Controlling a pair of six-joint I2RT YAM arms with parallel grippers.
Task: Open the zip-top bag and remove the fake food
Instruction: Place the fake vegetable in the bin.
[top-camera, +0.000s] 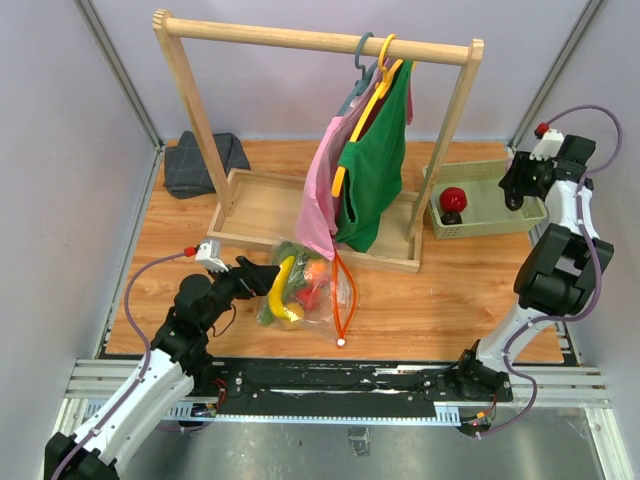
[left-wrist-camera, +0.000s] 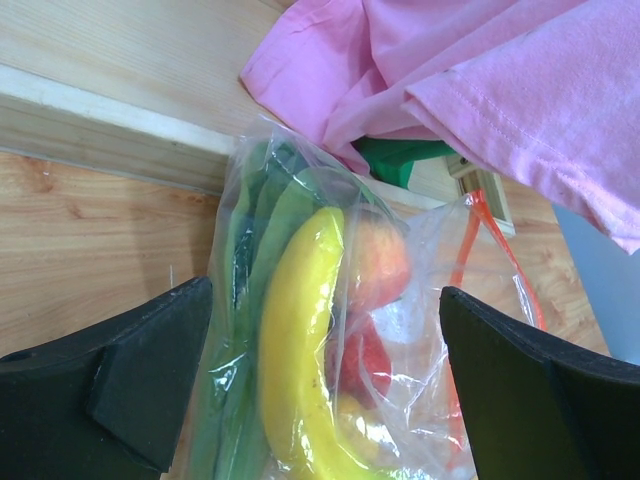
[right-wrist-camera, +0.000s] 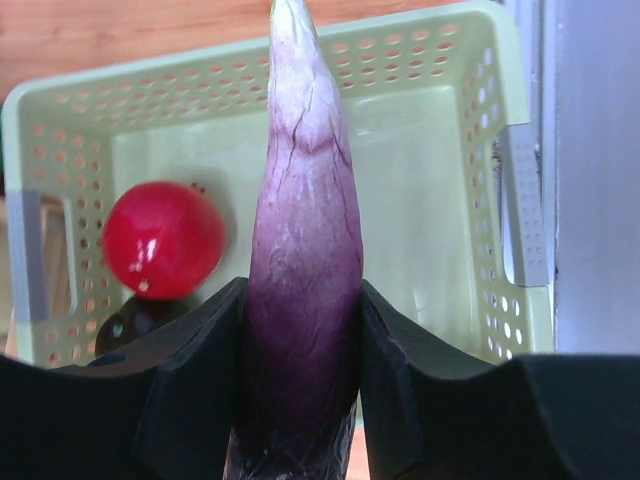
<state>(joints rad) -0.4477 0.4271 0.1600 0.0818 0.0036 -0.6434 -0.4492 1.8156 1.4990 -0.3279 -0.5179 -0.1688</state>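
Clear plastic, the bag (top-camera: 318, 300) lies on the counter (top-camera: 440, 300) at lower centre of the top view, against the rack base (top-camera: 262, 205). Inside are a banana (left-wrist-camera: 300, 340), a peach (left-wrist-camera: 382, 262), a red fruit (left-wrist-camera: 366, 368) and green leaves (left-wrist-camera: 250, 300). The left jaws stand wide apart on either side of the bag. At upper right, the right jaws are clamped on an eggplant (right-wrist-camera: 305, 290) over the pale green basket (right-wrist-camera: 420, 110), which holds one red ball (right-wrist-camera: 162, 240).

No readable text, label, brand or number shows on anything here.
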